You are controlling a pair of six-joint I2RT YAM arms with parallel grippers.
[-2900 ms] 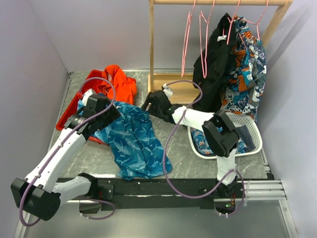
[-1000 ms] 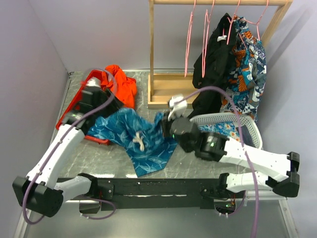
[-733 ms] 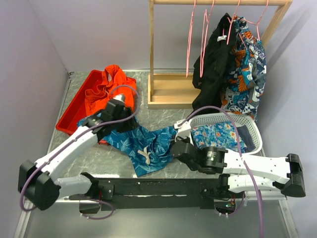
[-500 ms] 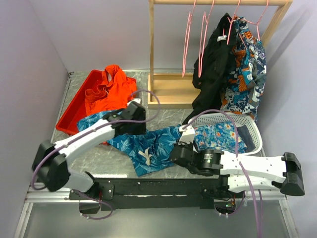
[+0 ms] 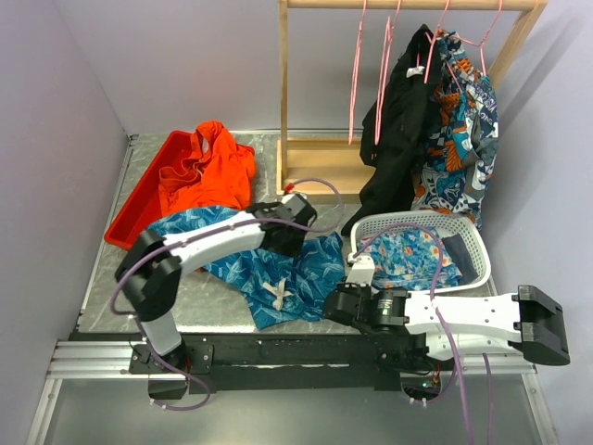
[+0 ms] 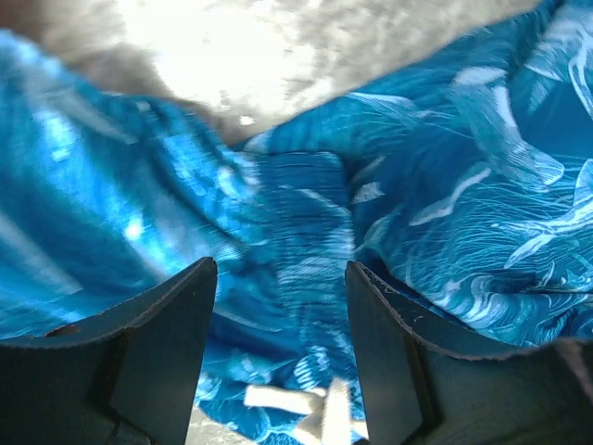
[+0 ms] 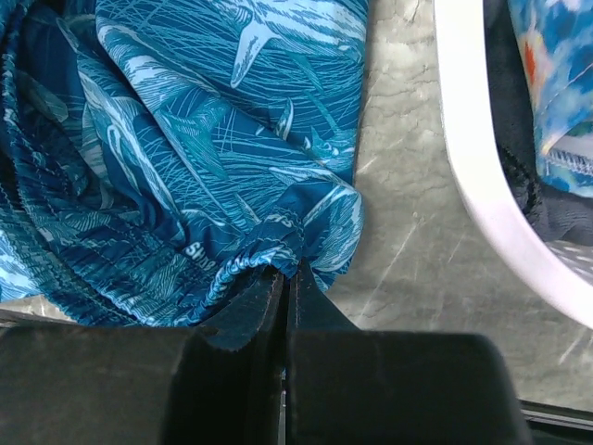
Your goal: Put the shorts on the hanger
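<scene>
The teal leafy-print shorts (image 5: 278,269) lie crumpled on the table in front of the red bin, their white drawstring (image 5: 275,293) facing up. My left gripper (image 5: 293,239) hovers over their upper middle; in the left wrist view it (image 6: 280,269) stands open above the waistband (image 6: 306,232), with the drawstring (image 6: 306,408) below it. My right gripper (image 5: 335,302) sits at the shorts' right edge. In the right wrist view it (image 7: 285,274) is shut on a bunched hem of the shorts (image 7: 213,139). Pink hangers (image 5: 353,74) hang bare on the wooden rack (image 5: 283,93).
A red bin (image 5: 139,199) at the left holds an orange garment (image 5: 208,167). A white basket (image 5: 422,222) of clothes stands right of the shorts, its rim (image 7: 482,185) close to my right gripper. A black garment (image 5: 398,120) and a floral one (image 5: 463,130) hang on the rack.
My left arm swung right from the bin to above the shorts, its jaws a little narrower. My right arm drew back toward the near edge, dragging the hem with it.
</scene>
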